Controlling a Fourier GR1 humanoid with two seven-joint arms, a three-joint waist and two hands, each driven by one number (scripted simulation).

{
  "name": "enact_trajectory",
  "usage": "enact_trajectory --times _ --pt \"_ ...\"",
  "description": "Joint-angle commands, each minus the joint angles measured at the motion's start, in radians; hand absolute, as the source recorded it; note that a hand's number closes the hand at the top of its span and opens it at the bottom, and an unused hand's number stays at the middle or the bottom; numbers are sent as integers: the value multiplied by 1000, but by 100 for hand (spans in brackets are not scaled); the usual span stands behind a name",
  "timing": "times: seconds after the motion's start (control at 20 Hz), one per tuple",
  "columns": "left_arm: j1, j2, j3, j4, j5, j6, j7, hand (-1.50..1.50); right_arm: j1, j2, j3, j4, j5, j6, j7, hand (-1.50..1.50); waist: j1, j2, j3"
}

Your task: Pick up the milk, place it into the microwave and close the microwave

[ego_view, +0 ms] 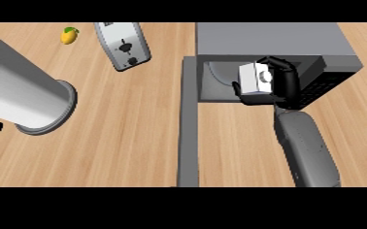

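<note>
One black right hand (283,85) curled round boxy white milk (255,79), inside grey microwave (272,39), door (189,121) open, woodgrain counter (122,136).

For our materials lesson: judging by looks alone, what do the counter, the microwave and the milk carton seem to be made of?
Counter: looks like light wood, matte, with long grain streaks.
Microwave: seems to be grey metal or painted casing, smooth and even; its door stands open.
Milk carton: probably white card or plastic, plain flat faces with a round cap, held in the right hand at the microwave's opening.
</note>
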Motion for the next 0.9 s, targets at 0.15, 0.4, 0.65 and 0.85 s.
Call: enact_trajectory --times 0.15,0.4,0.65,0.85 --pt "-43 4 -15 36 -2 -13 -16 -150 -196 -46 -16 199 85 -104 132 150 84 56 -14" --pt "-64 -4 -47 8 -30 -6 -8 -150 -175 -63 -34 193 97 -154 114 150 103 60 -13" --pt "-70 8 -54 26 -41 -7 8 -150 -129 -34 -84 162 73 -249 84 150 123 72 -13" --pt "-101 19 -55 25 -68 1 5 -150 -107 -16 -117 129 77 -348 51 150 127 79 -13"
